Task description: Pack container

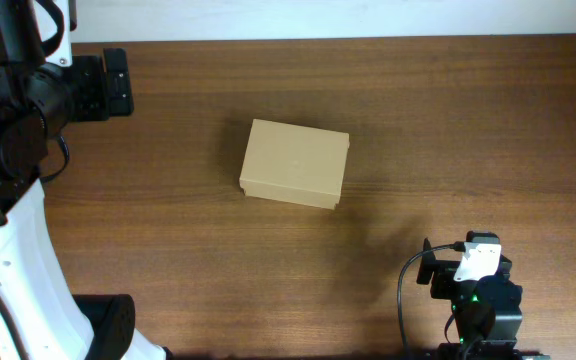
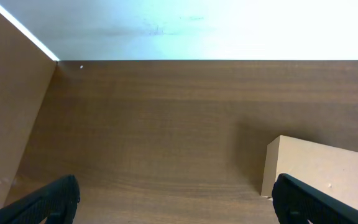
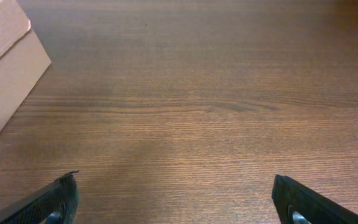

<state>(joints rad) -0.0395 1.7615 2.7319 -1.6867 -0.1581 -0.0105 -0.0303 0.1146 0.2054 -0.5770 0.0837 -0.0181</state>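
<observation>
Spread wide apart and holding nothing, the left gripper [image 2: 174, 190] is seen from its wrist camera with one dark finger [image 2: 48, 202] at each lower corner and only bare wood between them. The right gripper [image 3: 174, 190] is likewise held open and empty, its fingers [image 3: 316, 202] parted over the tabletop. From overhead, the left gripper [image 1: 113, 82] is found at the far left corner, and the right gripper [image 1: 473, 262] near the front right edge, both well apart from the box. Most of every view is filled by the dark brown wooden table [image 1: 468, 120]. The container [image 1: 296, 163] is placed near the middle of it, turned slightly askew, with its flap lid lying down over the top so that nothing of the inside can be seen. In the left wrist view, a corner of the container [image 2: 322, 168] is seen low on the right, ahead of the right-hand finger. In the right wrist view, the container [image 3: 5, 68] is set at the upper left, with the edge of its lid shown as a seam along the side wall. A black cable [image 1: 406, 282] is looped beside the right arm, and a small green light [image 1: 475, 297] is lit on that arm.
</observation>
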